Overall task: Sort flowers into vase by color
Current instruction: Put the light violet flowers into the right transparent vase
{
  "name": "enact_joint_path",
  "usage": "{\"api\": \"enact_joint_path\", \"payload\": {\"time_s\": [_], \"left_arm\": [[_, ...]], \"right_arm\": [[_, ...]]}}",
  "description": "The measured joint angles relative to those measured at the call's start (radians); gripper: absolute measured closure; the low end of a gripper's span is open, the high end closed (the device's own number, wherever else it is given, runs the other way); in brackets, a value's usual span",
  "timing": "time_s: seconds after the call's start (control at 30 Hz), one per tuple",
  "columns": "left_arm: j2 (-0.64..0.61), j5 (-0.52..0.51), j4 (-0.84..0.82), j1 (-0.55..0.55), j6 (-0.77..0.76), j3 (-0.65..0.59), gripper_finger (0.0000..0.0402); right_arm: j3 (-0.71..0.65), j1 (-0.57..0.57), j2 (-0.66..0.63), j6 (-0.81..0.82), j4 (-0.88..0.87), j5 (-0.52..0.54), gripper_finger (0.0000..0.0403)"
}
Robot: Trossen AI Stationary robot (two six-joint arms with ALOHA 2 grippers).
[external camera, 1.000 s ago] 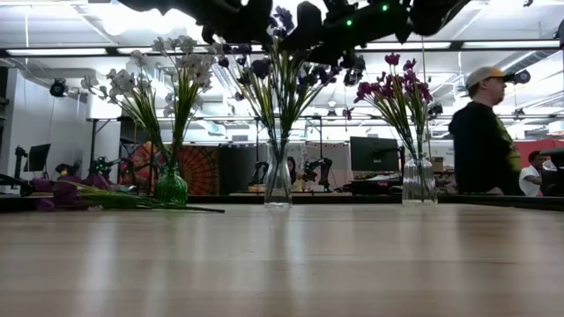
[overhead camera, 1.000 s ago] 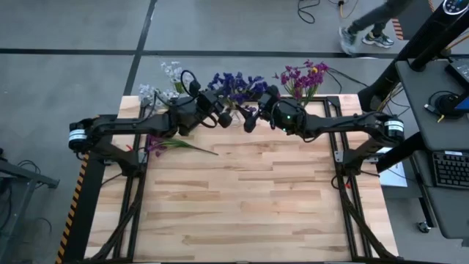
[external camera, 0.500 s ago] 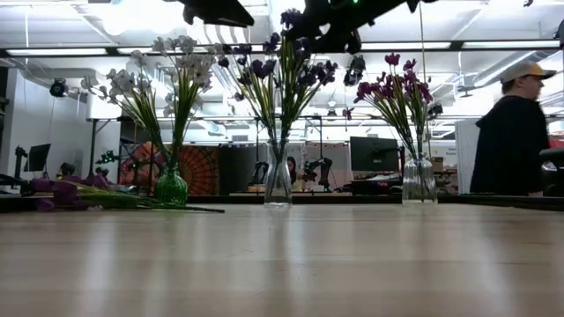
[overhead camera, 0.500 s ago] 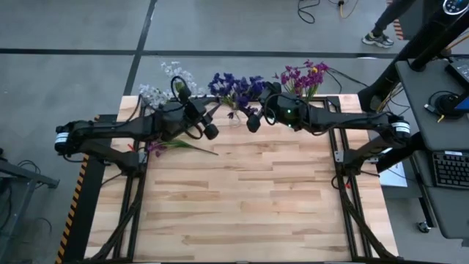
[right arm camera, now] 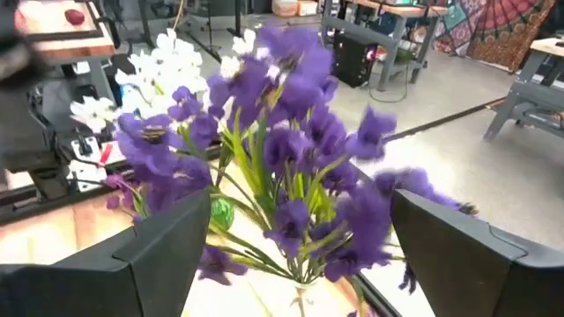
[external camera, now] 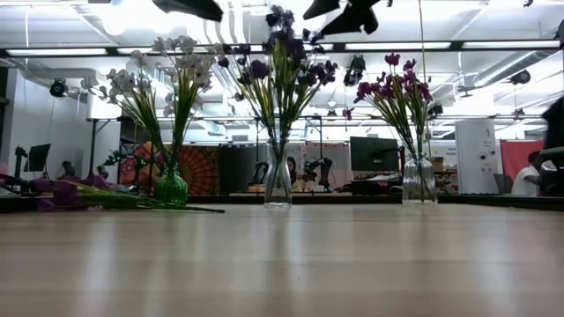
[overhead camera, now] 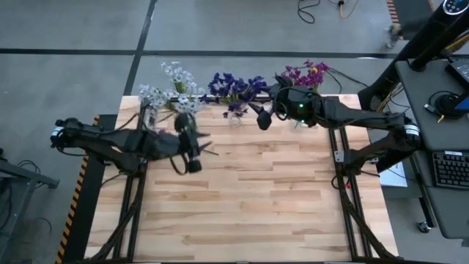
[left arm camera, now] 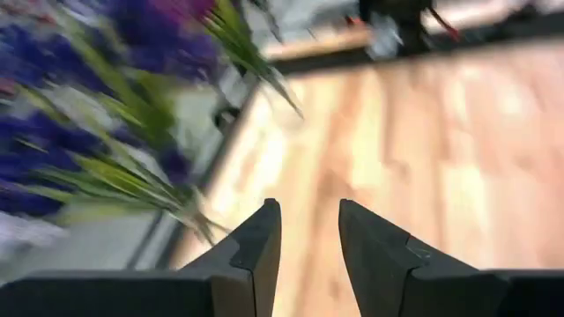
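Three vases stand along the table's far edge. A green one holds whitish flowers, a clear one holds dark blue-violet flowers, and another clear one holds magenta flowers. A few loose magenta sprigs lie flat on the table at the far left. My left gripper hovers open over the table, nearer than the white and blue bunches, with nothing between its fingers. My right gripper hangs wide open, high up beside the blue bunch, clear of it.
The wooden table stretches bare from the vases to its near edge. Both arms hang well above the tabletop, at the top of the low view. Desks and equipment stand in the room beyond, and a person is at the far right.
My left gripper has swung away from the blue bunch, toward the table's near edge and left. My right gripper has risen and drawn back a little toward the table's right. The blue flowers stay upright in their vase.
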Motion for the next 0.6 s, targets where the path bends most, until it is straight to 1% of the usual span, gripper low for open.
{"api": "enact_joint_path", "payload": {"time_s": [0.17, 0.27, 0.33, 0.43, 0.6], "left_arm": [[0.046, 0.002, -0.185, -0.099, -0.147, 0.000, 0.0301], [0.090, 0.005, -0.272, -0.109, -0.263, -0.010, 0.0301], [0.127, 0.028, -0.318, -0.109, -0.320, -0.019, 0.0301], [0.191, 0.041, -0.332, -0.109, -0.359, -0.031, 0.0301], [0.315, 0.032, -0.335, -0.104, -0.362, -0.036, 0.0301]], "right_arm": [[0.029, 0.001, -0.043, 0.017, -0.087, -0.001, 0.0060], [0.042, 0.009, -0.069, 0.033, -0.152, 0.000, 0.0060], [0.049, 0.019, -0.082, 0.039, -0.186, -0.001, 0.0060], [0.050, 0.030, -0.107, 0.042, -0.217, -0.001, 0.0060], [0.050, 0.044, -0.145, 0.052, -0.249, -0.002, 0.0060]]}}
